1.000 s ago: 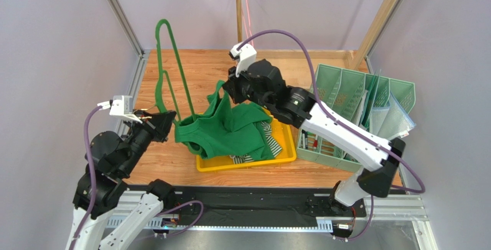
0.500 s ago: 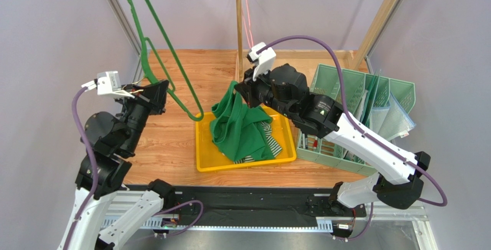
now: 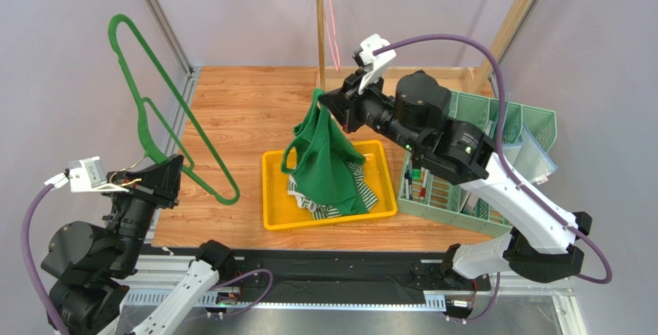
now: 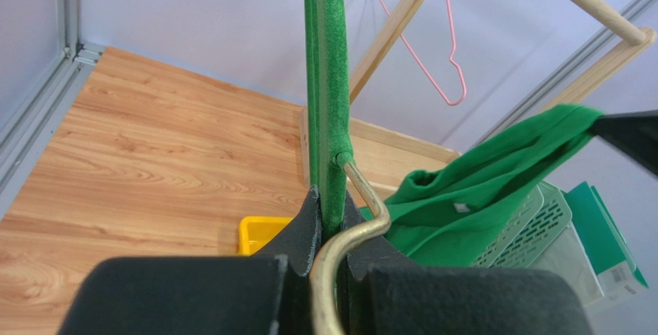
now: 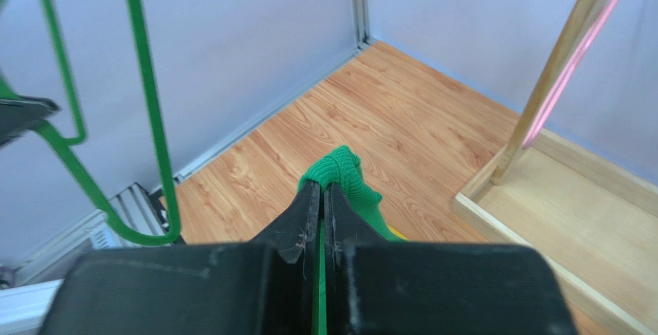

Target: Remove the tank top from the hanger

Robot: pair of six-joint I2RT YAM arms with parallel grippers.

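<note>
Well left of the yellow tray (image 3: pixel 270 200), raised high: left gripper (image 3: pixel 171 170), jaws pinched almost fully shut on the neck of the green hanger (image 4: pixel 328 81), at the junction of brass hook and flocked bar. Hanger bare, no cloth on it.

Directly over the tray: green tank top (image 3: pixel 324 165), dangling by one strap, lower folds drooping onto a striped garment (image 3: pixel 363 188) lying in the tray.

At the top of that strap, above the tray's far rim: right gripper (image 3: pixel 330 105), jaws closed tight on the bunched fabric.

Right of the tray, touching it or just beside: green file rack (image 3: pixel 537 123).

Judged as the closing step: hanger and top already well apart, separation apparently done.

Next, probably: lowering the top toward the tray, releasing the strap, then parking the hanger away from the tray. Calls for a slow descent to settle the cloth inside the rim, not draped over it.
</note>
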